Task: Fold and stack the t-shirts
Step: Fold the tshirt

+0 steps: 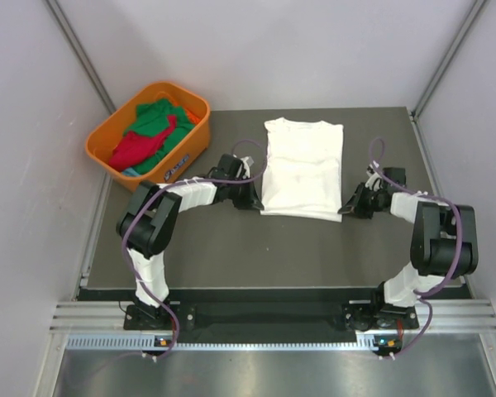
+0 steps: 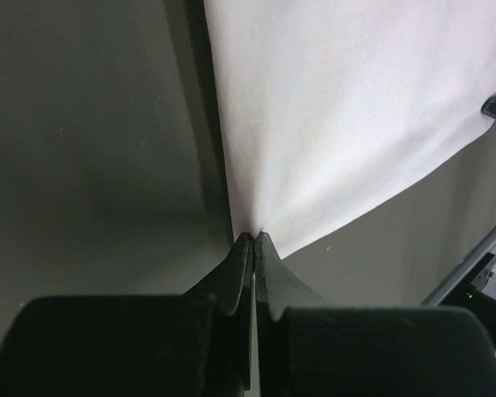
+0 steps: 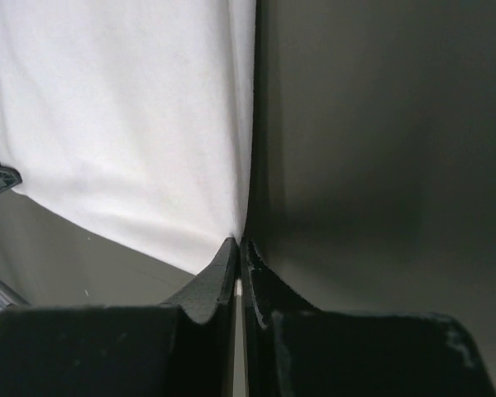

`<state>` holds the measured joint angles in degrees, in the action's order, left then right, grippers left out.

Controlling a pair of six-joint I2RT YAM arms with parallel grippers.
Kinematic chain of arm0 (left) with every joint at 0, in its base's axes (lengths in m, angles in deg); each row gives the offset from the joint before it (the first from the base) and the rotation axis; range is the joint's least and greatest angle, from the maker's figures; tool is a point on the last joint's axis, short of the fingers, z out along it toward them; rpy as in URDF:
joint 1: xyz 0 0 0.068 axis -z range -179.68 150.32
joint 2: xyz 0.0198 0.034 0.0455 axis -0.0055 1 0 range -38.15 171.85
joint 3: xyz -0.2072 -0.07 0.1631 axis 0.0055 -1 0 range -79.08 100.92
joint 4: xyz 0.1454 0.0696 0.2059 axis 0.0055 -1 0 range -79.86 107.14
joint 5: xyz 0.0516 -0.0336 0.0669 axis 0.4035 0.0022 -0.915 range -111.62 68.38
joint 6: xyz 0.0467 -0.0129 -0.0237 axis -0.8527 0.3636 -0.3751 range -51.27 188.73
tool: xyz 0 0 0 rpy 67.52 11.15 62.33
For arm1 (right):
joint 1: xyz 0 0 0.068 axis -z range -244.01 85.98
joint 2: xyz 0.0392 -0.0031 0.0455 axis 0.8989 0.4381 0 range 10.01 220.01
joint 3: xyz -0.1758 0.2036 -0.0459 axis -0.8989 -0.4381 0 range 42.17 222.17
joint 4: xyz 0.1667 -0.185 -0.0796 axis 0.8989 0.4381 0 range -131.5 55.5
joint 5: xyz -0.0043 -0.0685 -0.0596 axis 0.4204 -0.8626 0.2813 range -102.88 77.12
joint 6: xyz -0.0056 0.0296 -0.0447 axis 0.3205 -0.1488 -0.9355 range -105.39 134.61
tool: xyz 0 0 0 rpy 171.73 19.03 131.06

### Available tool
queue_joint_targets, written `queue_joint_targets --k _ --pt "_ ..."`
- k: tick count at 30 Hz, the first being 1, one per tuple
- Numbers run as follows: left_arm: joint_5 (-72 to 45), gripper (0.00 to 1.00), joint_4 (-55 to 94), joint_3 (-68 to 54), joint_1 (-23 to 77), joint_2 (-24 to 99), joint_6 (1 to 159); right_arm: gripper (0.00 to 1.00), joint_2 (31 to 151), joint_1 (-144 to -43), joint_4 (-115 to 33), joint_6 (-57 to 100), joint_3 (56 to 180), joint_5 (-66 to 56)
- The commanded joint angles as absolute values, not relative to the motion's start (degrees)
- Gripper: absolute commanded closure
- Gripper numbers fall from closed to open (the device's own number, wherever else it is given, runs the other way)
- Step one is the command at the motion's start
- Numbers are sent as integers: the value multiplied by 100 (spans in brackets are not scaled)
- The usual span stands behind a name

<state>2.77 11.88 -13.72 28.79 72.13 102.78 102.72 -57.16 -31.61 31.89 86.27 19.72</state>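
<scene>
- While it lies flat on the dark table [image 1: 231, 248], the white t-shirt [image 1: 303, 168] sits mid-table, between the two arms.
- Near-left corner: pinched in the left gripper [image 2: 254, 237], jaws closed tight on cloth.
- Near-right corner: clamped likewise in the right gripper [image 3: 238, 241].
- Far left: orange basket [image 1: 197, 132] holding a green t-shirt [image 1: 153, 116] and a red t-shirt [image 1: 136, 149].

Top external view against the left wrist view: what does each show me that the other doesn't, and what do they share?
Only top external: the orange basket at the table's far left, holding a green t-shirt and a red t-shirt, plus the whole outline of the white t-shirt lying flat. Only left wrist: the left hand seen close, shut and pinching the white t-shirt's near corner, with the cloth puckering at the grip. Both: the white t-shirt, the left hand at its corner, and the dark table.
</scene>
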Motion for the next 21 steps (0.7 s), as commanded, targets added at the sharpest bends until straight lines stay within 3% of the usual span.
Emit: queue_joint_targets --k 1,2,3,6,10,12,13,16,21 --pt "273 100 1406 -1501 2888 6864 10301 100 9958 -5602 -3640 3333 8305 1789" --pt "290 98 1398 -1518 2888 6847 10310 100 9853 -5610 -3710 3446 8122 1762" --pt "299 87 1380 -1519 2888 6846 10319 100 9782 -5602 -3841 3508 8015 1727" --pt "326 76 1336 -1545 2906 6864 10310 100 9553 -5602 -4106 3728 7593 1630" --pt "326 68 1336 -1598 2958 6864 10301 100 9307 -5602 -4484 3895 7198 1358" --pt "326 67 1327 -1615 2958 6864 10284 96 9237 -5602 -4502 3852 7188 1471" --pt "326 67 1327 -1624 2959 6881 10283 84 9245 -5593 -4476 3730 7232 1785" --pt "361 69 1327 -1607 2959 6890 10301 68 9368 -5593 -4168 3440 7574 2121" --pt "396 73 1327 -1545 2959 6925 10319 64 9474 -5593 -3878 3333 7777 2175"
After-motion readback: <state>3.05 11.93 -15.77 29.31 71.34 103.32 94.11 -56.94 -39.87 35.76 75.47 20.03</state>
